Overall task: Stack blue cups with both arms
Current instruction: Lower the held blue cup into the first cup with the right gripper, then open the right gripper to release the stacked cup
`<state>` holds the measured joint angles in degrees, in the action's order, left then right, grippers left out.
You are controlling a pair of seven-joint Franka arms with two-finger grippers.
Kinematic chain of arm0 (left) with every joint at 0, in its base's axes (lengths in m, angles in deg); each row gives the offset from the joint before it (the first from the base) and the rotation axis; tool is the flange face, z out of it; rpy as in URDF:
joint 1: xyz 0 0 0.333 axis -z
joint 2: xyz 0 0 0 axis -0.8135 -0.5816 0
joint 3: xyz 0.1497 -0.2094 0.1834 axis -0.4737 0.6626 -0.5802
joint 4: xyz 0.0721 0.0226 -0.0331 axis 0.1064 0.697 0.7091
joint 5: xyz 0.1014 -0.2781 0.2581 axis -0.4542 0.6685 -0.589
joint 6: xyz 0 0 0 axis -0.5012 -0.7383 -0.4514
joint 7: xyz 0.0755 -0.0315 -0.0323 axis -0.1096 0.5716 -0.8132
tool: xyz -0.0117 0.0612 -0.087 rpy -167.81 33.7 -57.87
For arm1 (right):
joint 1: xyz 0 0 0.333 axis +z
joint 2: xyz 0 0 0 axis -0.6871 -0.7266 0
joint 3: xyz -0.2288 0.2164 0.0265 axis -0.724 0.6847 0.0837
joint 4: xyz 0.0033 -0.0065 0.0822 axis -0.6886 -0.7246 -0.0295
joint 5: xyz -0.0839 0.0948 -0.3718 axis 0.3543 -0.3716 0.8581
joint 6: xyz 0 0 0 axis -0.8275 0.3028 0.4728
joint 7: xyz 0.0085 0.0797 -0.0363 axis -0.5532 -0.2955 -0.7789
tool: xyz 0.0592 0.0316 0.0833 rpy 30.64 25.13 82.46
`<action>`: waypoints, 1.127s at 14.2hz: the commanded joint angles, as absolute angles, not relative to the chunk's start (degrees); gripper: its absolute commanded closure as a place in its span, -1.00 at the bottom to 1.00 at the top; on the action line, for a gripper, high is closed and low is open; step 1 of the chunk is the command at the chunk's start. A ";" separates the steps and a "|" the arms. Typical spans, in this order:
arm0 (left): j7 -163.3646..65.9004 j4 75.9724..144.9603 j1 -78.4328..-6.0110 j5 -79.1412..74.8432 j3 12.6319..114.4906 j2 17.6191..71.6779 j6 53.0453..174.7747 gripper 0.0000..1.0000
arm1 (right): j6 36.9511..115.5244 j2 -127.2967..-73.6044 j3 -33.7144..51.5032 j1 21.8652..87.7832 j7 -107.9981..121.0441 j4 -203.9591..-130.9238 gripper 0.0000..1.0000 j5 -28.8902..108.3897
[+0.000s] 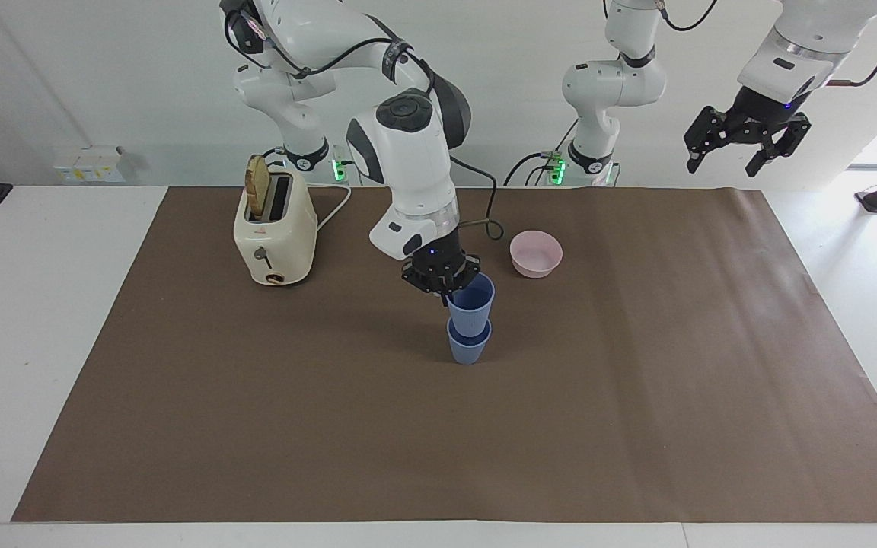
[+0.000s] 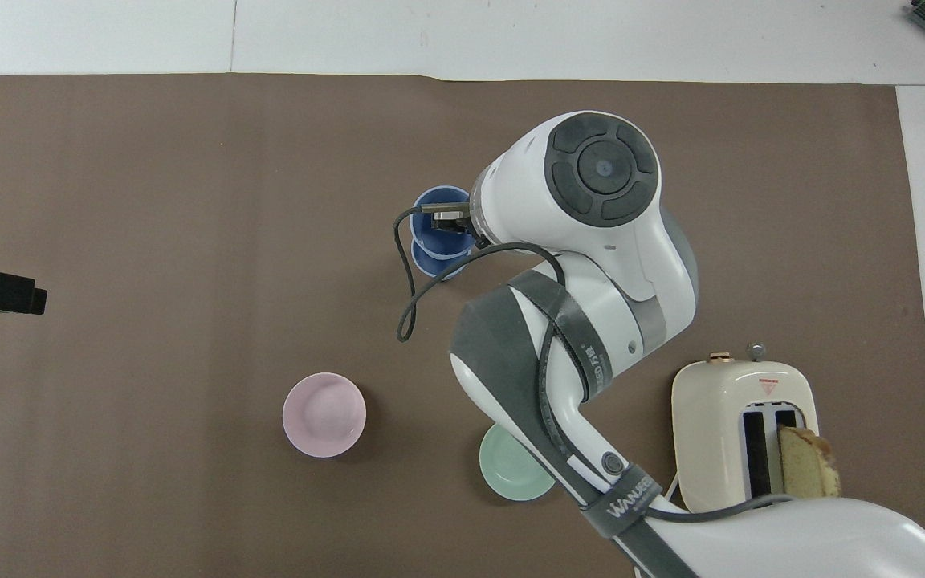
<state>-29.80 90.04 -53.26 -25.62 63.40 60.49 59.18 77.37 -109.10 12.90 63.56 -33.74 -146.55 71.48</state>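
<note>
right gripper (image 1: 444, 280): closed on the rim of the upper small matte blue plastic tumbler (image 1: 471, 306), over mid-mat.
upper tumbler: held just above the lower matching blue tumbler (image 1: 468, 346), which stands on the brown paper mat (image 1: 636, 396).
handling: judged light, thin-walled, smooth; the taper guides nesting; hold by the rim.
left gripper (image 1: 746, 144): fingers spread, empty, waiting raised at its own end.

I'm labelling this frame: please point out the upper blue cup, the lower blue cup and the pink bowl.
upper blue cup (image 1: 473, 306): facing view, on its outer wall.
lower blue cup (image 1: 468, 348): facing view, on its outer wall below the rim.
pink bowl (image 2: 323, 414): overhead view, on its inner floor.
</note>
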 commanded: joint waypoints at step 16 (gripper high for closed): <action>-28.89 90.13 -54.18 -24.91 63.87 61.04 58.76 -1.00 | 82.56 -111.47 13.03 63.26 -34.17 -149.12 1.00 71.39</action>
<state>-29.80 90.04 -53.26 -25.62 63.40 60.49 59.18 81.16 -111.16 12.88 63.53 -33.74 -148.69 71.48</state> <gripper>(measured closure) 0.000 0.956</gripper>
